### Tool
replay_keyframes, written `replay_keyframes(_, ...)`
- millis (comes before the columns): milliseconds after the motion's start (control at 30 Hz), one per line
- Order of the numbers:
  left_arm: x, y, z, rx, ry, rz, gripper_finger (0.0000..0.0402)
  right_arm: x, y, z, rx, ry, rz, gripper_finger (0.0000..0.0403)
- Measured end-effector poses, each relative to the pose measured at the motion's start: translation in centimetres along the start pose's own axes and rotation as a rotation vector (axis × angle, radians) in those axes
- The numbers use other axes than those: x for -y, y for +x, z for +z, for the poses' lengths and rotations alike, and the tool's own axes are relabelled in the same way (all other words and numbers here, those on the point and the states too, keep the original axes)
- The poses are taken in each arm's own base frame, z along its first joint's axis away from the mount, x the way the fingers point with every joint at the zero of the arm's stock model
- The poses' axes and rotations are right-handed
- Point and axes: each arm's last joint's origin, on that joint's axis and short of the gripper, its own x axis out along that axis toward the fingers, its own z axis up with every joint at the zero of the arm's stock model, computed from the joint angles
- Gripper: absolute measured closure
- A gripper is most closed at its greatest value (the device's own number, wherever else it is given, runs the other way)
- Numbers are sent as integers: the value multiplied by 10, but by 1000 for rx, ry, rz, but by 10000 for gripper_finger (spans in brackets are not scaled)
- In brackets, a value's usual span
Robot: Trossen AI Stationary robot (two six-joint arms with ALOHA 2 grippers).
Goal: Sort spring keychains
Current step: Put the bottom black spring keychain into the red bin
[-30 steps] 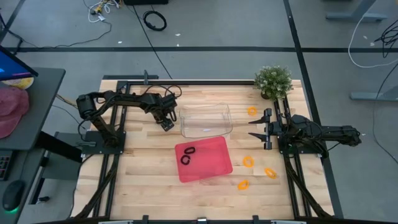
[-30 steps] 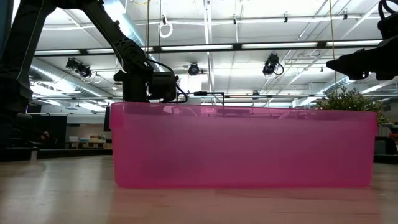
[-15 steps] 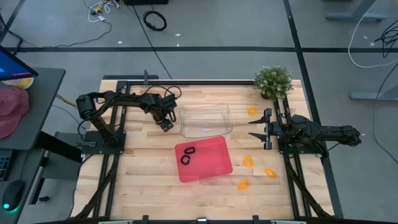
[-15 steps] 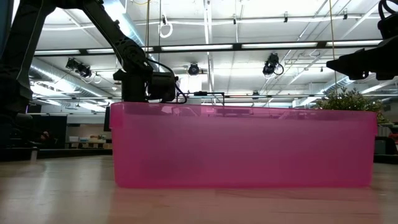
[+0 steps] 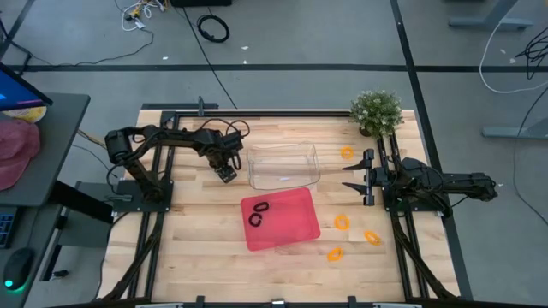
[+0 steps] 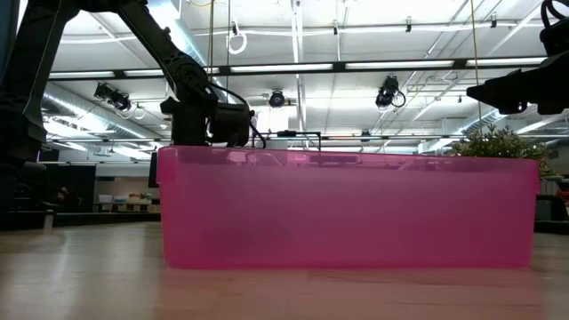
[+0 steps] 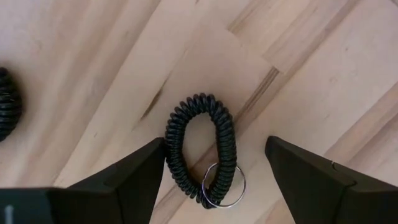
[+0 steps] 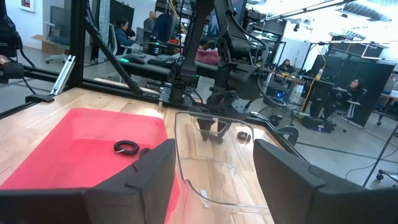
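Nearest the front edge of the wooden surface [image 5: 197,257], three orange spring keychains [image 5: 335,254] lie loose to the right of the red tray [image 5: 291,224], which holds two black spring keychains [image 5: 260,206]. Beyond the tray stands a clear bin [image 5: 283,166], empty as far as the high view shows. Left of that bin, the left gripper [image 5: 225,172] points down with its fingers spread wide either side of a black spring keychain [image 7: 200,149] lying flat on the wood, not yet touching it; another black one [image 7: 7,112] lies nearby. Right of the bin, the right gripper [image 5: 349,175] waits, fingers apart and empty. Farther back, a fourth orange keychain [image 5: 346,153] lies near the small potted plant [image 5: 376,111].
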Motion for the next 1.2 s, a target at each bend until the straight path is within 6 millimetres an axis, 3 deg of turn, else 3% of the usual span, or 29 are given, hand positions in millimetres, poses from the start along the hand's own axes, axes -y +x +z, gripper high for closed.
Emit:
replay_keyframes(467,0,0,-2,-16,19,7,121,0,0,0,0,0,0,181)
replay_keyframes(600,0,0,-3,-25,23,8,180,0,0,0,0,0,0,181)
replay_keyframes(900,0,0,-5,-48,55,9,382,0,0,0,0,0,0,181)
replay_keyframes(1200,-1,0,-5,-48,62,16,392,0,0,0,0,0,0,181)
